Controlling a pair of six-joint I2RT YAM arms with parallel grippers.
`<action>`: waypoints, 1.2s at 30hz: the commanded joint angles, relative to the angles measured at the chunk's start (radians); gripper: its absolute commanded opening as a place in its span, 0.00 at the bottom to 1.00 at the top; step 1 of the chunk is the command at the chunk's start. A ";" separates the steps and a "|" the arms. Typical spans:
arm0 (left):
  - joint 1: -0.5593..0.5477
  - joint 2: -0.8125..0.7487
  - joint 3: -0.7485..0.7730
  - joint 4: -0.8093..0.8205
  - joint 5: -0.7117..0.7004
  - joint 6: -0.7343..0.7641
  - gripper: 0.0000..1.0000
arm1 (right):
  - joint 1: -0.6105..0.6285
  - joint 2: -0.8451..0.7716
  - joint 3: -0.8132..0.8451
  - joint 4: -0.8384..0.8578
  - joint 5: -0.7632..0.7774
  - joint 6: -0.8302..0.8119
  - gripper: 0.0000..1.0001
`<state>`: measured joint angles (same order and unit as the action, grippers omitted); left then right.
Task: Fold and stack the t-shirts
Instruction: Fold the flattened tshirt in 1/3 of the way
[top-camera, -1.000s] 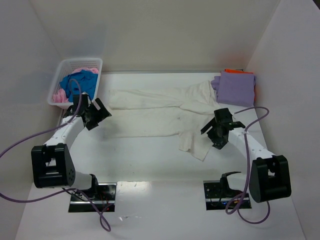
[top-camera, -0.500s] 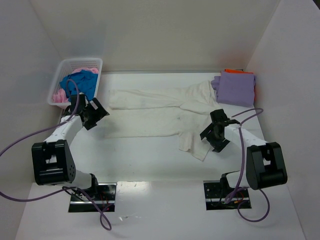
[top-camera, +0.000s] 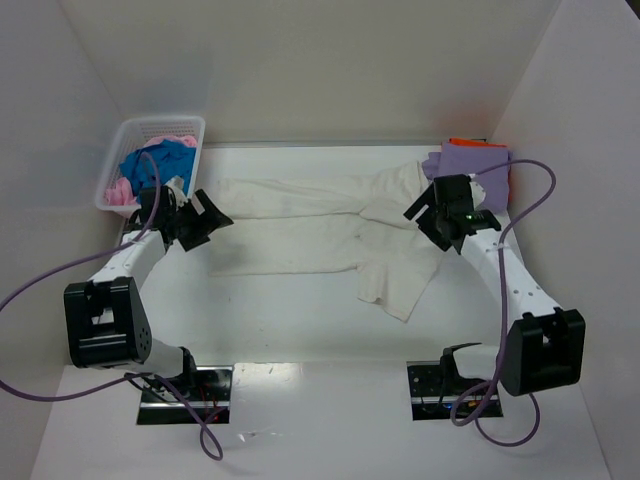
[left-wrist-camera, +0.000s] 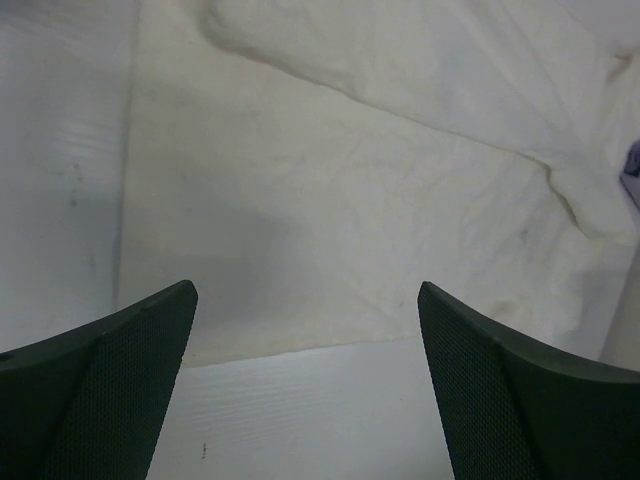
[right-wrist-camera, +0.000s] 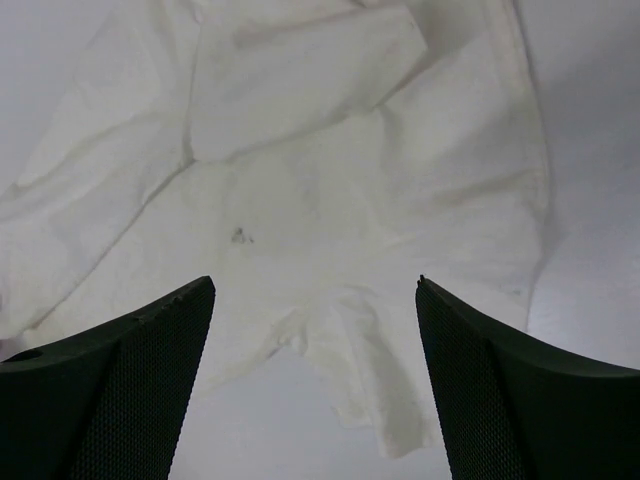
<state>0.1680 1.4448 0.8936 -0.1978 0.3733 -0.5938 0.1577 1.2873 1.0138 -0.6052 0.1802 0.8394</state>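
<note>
Lying flat on the bench (top-camera: 300, 320), the cream-white t-shirt (top-camera: 320, 225) runs from 9 to 3 o'clock. The left gripper (top-camera: 208, 222) sits at its 9 o'clock end and the right gripper (top-camera: 428, 222) over its 3 o'clock end, both open and empty.

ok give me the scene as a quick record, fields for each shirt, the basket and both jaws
cream-white shirt: spread out across the table, rumpled, only partly folded
lavender shirt: folded, far right corner, on top of the orange one
orange shirt: only its edges show under the lavender
basket: far left, holds the blue shirt and pink shirt
left jaws: open, empty, over the cream shirt's left edge
right jaws: open, empty, over its right part
</note>
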 joint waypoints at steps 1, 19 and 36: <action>-0.024 0.026 0.014 0.086 0.204 0.074 0.99 | 0.009 0.016 0.005 0.136 0.022 -0.088 0.87; -0.081 0.063 0.047 0.035 0.173 0.118 0.99 | 0.009 0.320 -0.034 0.440 0.154 -0.146 0.91; -0.081 0.094 0.056 0.026 0.164 0.118 0.99 | 0.000 0.500 0.112 0.461 0.145 -0.166 0.54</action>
<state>0.0826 1.5314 0.9127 -0.1825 0.5285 -0.4992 0.1593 1.7729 1.0763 -0.1867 0.2855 0.6804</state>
